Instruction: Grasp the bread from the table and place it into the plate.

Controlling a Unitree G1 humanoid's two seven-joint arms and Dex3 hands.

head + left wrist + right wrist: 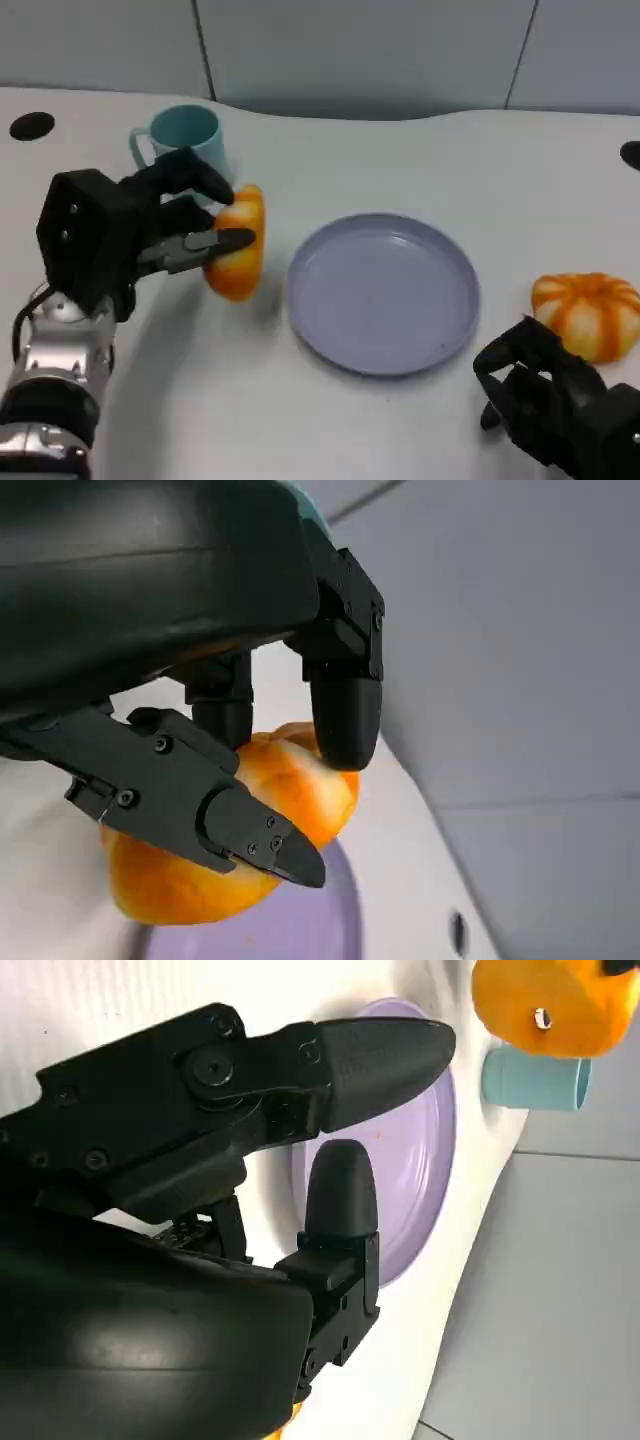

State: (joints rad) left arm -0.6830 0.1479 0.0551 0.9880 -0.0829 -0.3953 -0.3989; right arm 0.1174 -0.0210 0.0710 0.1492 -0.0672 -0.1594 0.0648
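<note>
**Bread held in the left fingers, just short of the plate's rim**

The left hand (150, 225) grips the bread (238, 245): its fingers (200, 180) curl over the top of the orange loaf, and another presses from below, so the bread sits pinched between them. In the left wrist view the same hold shows close up, with the bread (290, 780) wedged between the upper fingertips (345, 720) and the lower one, its rounded end sticking out past them. The loaf appears lifted off the white table (200, 400).

Just beyond the fingertips lies the lilac plate (440, 345). A narrow strip of bare table separates the bread from the plate's near rim. Behind the fingers, close to their backs, stands a teal mug (185, 135). On the near side of the hand the tabletop lies open.

The right hand (555, 395) sits low at the table's near edge, holding nothing; whether it touches the surface cannot be told. Its fingers (340, 1195) are apart. An orange pumpkin-shaped bun (590, 312) lies just behind them, and the plate's right-hand rim is near their tips.
</note>
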